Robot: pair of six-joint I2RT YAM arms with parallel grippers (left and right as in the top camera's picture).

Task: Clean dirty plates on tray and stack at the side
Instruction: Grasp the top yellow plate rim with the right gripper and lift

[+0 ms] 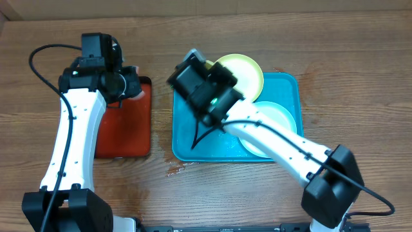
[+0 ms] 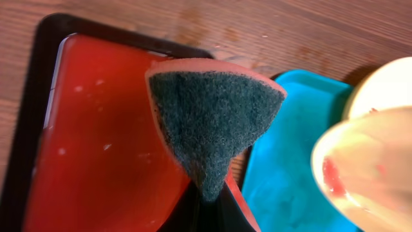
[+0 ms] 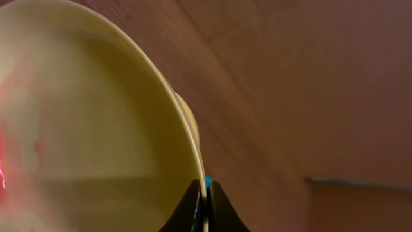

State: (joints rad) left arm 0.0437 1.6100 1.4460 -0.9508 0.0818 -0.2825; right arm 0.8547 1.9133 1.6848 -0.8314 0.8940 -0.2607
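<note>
Left fingers (image 2: 193, 219) are pressed onto a sponge (image 2: 212, 122), pinching its lower tip; the green scouring face shows, edged in orange. It hangs over the far right corner of the red tray (image 1: 129, 129), whose glossy floor carries a few pale specks. Right fingers (image 3: 190, 212) are pinched on the rim of a yellowish held plate (image 3: 96, 129), which is tilted up over the far left part of the tray (image 1: 187, 138); red smears show on its pale inside. Two more plates are in the tray. A yellow-green plate (image 1: 248, 74) sits at the far side and reaches out past the far rim. A blue plate (image 1: 280, 116) lies at the right, partly under the right arm. Both trays stand side by side on the counter (image 1: 322, 38), the red one left.
</note>
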